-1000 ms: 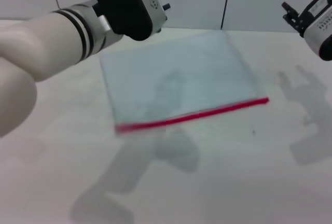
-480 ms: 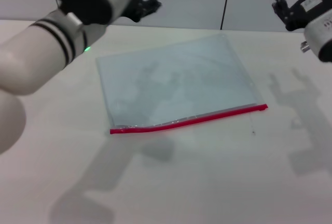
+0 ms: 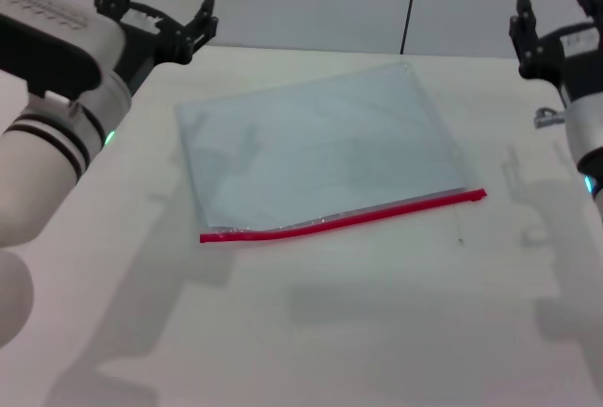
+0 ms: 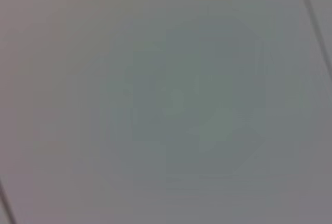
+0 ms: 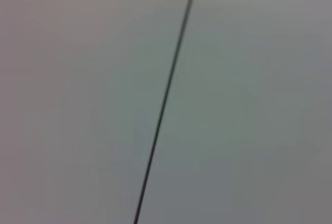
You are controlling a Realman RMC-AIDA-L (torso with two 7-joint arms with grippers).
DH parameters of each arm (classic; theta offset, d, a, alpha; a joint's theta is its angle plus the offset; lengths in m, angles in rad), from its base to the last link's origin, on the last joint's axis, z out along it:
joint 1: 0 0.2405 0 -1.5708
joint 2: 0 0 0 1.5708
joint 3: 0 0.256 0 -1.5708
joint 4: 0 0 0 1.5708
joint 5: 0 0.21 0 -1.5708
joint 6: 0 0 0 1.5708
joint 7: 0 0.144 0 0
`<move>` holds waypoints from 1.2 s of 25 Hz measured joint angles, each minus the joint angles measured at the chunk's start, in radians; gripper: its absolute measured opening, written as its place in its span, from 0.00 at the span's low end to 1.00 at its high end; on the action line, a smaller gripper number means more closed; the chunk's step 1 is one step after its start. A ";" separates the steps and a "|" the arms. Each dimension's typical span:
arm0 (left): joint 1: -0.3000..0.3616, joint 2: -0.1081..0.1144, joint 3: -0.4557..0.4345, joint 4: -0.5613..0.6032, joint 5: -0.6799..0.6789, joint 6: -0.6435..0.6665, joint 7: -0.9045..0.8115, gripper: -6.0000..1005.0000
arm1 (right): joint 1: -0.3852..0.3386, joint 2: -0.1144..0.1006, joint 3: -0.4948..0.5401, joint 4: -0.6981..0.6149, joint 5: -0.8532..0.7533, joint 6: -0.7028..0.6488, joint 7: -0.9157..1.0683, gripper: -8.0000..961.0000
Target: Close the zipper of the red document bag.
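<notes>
The red document bag, a flat pale translucent pouch, lies on the white table in the head view. Its bright red zipper runs along the near long edge, from about the left corner to the right corner. My left gripper hovers open above the table's far left, apart from the bag's far left corner. My right gripper is raised at the far right, open, well clear of the bag. Neither holds anything. Both wrist views show only a blank grey wall.
A grey wall with a thin dark vertical seam stands behind the table. That seam also crosses the right wrist view. The table's far edge runs just behind the bag.
My left arm has swung away from over the bag toward the far left and sunk slightly. The right gripper has lifted slightly. The bag lies uncovered and flat.
</notes>
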 joint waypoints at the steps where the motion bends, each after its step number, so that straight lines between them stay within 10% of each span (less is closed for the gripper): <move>1: 0.000 0.001 0.000 -0.014 -0.006 -0.009 -0.038 0.87 | 0.026 -0.001 -0.074 0.051 0.094 0.073 0.037 0.63; 30: -0.065 0.000 0.040 -0.063 -0.004 -0.037 -0.040 0.87 | 0.030 -0.006 -0.216 0.173 0.181 0.280 0.289 0.63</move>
